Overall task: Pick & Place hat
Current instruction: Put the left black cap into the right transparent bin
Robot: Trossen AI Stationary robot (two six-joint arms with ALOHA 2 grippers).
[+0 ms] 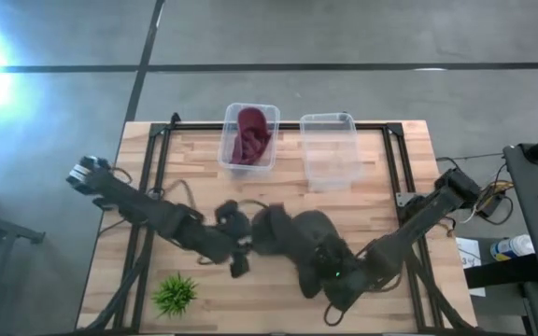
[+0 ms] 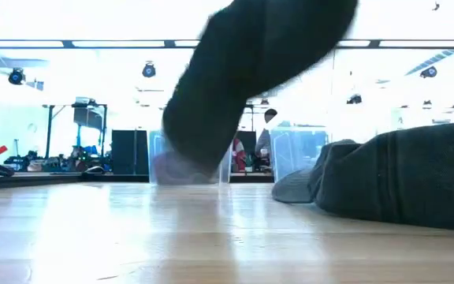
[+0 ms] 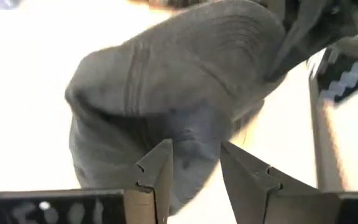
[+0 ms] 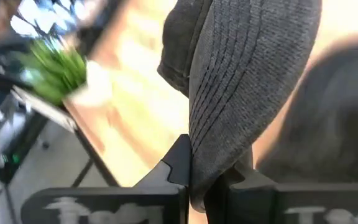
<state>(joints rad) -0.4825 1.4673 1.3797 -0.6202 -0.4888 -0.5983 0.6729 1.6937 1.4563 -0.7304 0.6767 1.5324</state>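
A dark grey cloth hat (image 1: 292, 233) lies on the wooden table between the two arms; the low view shows it resting on the tabletop (image 2: 400, 177). My right gripper (image 1: 330, 285) is shut on the brim (image 4: 204, 177) of a second dark hat, held above the table. My left gripper (image 1: 241, 245) is at the hat's left side and is open. In the left wrist view the left gripper (image 3: 194, 162) has a bulge of the hat's crown (image 3: 185, 81) between its fingers. My right gripper pinches the stitched brim (image 4: 219, 143) of the hat between its two fingers, with the brim standing on edge in the gap. The rest of the hat is in the air. My left gripper has the crown's cloth (image 3: 191, 143) filling the gap between its fingers; whether they touch it I cannot tell.
Two clear bins stand at the far edge: the left bin (image 1: 226, 149) holds maroon cloth (image 1: 250, 135), and beside it is the right bin (image 1: 330, 154). A small green plant (image 1: 176, 292) sits near the near left corner. A blurred dark hat (image 2: 251, 79) fills the upper low view.
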